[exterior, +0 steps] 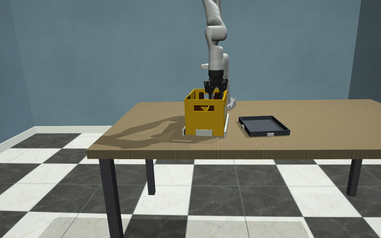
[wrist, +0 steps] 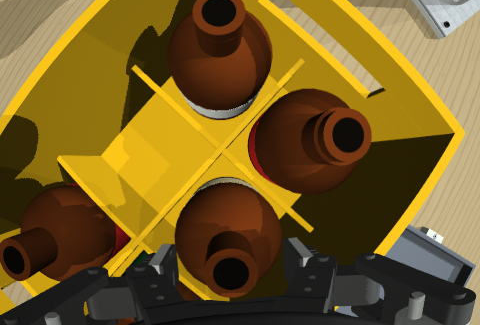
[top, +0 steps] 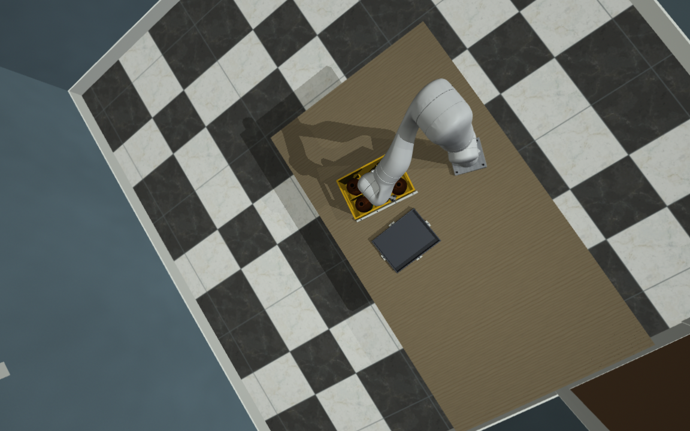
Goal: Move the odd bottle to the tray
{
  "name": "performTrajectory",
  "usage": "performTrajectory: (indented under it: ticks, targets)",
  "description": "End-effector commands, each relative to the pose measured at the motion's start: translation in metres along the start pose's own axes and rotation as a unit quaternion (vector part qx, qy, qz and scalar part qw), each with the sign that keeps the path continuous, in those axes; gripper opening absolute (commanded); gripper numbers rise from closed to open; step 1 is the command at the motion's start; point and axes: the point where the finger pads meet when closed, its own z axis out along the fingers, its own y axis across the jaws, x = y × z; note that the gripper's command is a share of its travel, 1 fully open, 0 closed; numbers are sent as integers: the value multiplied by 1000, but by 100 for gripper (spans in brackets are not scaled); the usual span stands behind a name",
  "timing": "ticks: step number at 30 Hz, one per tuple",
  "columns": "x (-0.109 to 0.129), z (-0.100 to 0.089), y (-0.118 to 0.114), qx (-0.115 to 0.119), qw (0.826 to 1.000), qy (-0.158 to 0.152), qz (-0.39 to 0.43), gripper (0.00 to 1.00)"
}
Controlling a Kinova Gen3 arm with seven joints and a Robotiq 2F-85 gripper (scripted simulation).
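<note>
A yellow crate (exterior: 205,113) stands on the table and holds brown bottles in its compartments. In the wrist view I see several of them: one at the far side (wrist: 219,59), one at the right (wrist: 314,139), one at the left (wrist: 56,235) and one right under the gripper (wrist: 228,239). My gripper (wrist: 230,259) is open, lowered to the crate's top, with a finger on each side of that near bottle's neck and not pressing on it. It also shows in the side view (exterior: 215,88). The dark tray (exterior: 263,125) stands empty to the right of the crate.
The arm's base (top: 465,155) is bolted to the table behind the crate. The crate's dividers (wrist: 200,152) separate the bottles closely. Small white brackets sit around the crate's foot (exterior: 203,132) and the tray's rim.
</note>
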Motion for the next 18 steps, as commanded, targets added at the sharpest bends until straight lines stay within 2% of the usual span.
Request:
performTrajectory:
  ticks: [1, 17, 18]
  targets:
    - [0, 0, 0, 1, 1000, 0, 0, 64]
    - [0, 0, 0, 1, 1000, 0, 0, 64]
    - [0, 0, 0, 1, 1000, 0, 0, 0]
